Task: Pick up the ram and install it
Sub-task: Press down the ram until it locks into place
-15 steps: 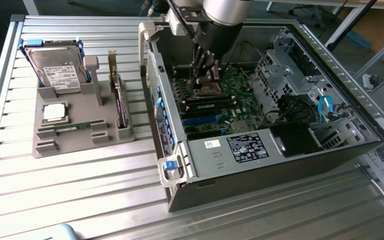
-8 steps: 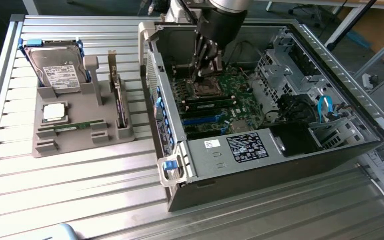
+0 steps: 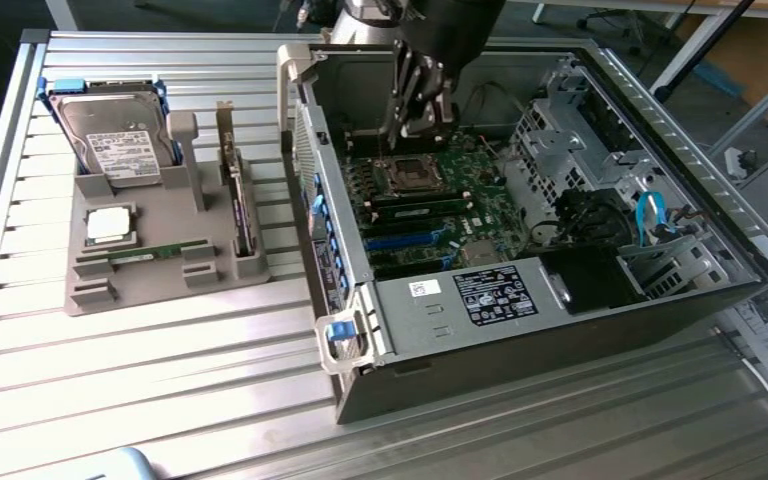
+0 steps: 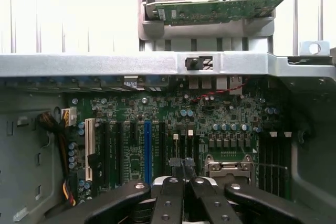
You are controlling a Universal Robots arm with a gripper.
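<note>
Grey steel computer case [image 3: 544, 290] lies open, the gripper [image 3: 427, 118] hovering inside over the motherboard [image 4: 210, 124], jaws pressed together on nothing visible. One ram [image 3: 157, 251] rests in the tray [image 3: 91, 290] outside. Seemingly the pick step is undone; it calls for travelling there and spreading the jaws.

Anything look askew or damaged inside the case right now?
Nothing stands out. The hand is shut above the motherboard near the CPU socket; one ram lies flat in the grey holder outside.

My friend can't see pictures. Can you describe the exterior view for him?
A black robot gripper, shut, reaches into an open grey computer case above its green motherboard. To the exterior view's left, a grey holder carries a slim green ram stick.
</note>
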